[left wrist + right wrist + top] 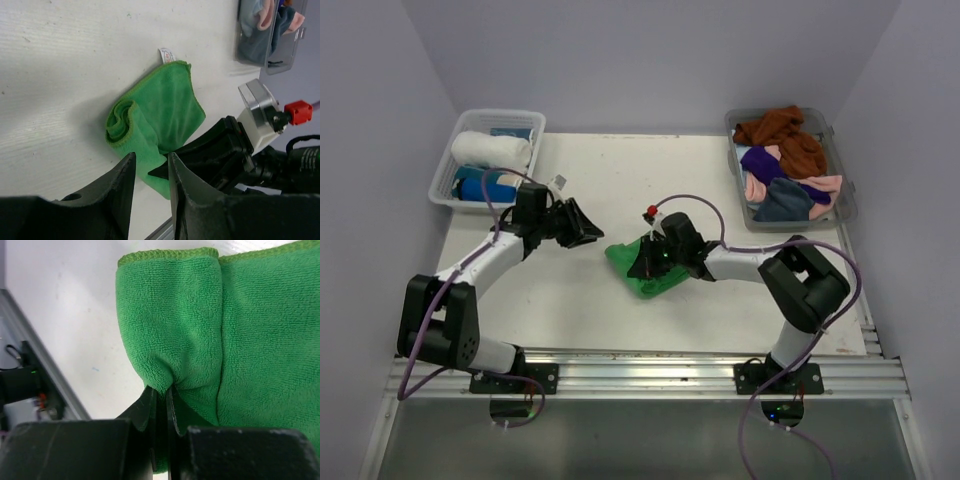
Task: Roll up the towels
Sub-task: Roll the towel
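Observation:
A bright green towel (658,284) lies partly rolled on the white table, with its rolled end toward the left arm. It also shows in the left wrist view (165,105) and the right wrist view (225,330). My right gripper (642,265) is shut on a pinch of its near folded edge (161,392). My left gripper (594,228) is a little open and empty, just left of the towel and apart from it (150,160). A rolled white towel (492,150) and a blue one (480,187) lie in the left bin.
The white bin (448,160) stands at the back left. A clear tub (842,170) at the back right holds loose rust-brown (785,125), purple (760,160), pink (825,185) and slate grey (782,208) towels. A metal rail (650,375) runs along the near edge.

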Action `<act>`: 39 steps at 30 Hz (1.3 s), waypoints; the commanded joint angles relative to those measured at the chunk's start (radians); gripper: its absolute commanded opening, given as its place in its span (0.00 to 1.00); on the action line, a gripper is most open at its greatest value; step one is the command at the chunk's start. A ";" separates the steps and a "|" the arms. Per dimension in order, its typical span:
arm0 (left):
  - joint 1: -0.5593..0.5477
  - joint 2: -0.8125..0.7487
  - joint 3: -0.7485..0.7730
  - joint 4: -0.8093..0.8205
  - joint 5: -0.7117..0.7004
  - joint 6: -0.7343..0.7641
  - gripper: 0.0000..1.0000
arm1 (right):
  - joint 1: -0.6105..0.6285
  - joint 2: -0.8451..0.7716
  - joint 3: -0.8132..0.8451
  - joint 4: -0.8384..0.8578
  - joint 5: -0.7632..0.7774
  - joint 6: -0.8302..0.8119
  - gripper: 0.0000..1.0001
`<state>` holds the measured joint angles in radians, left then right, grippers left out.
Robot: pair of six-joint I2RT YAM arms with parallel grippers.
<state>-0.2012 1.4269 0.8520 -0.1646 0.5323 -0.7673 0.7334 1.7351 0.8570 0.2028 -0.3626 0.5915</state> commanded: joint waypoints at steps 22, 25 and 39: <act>-0.162 0.132 -0.074 0.211 0.060 -0.052 0.26 | -0.170 0.170 -0.197 0.503 -0.377 0.458 0.00; -0.175 0.145 -0.054 0.227 0.060 -0.066 0.26 | -0.180 0.179 -0.217 0.541 -0.381 0.472 0.00; -0.207 0.225 0.019 0.237 0.055 -0.079 0.24 | -0.198 0.222 -0.253 0.607 -0.388 0.484 0.00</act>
<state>-0.3977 1.6325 0.8242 -0.0006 0.5735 -0.8307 0.5419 1.9289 0.6277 0.8314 -0.7555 1.0889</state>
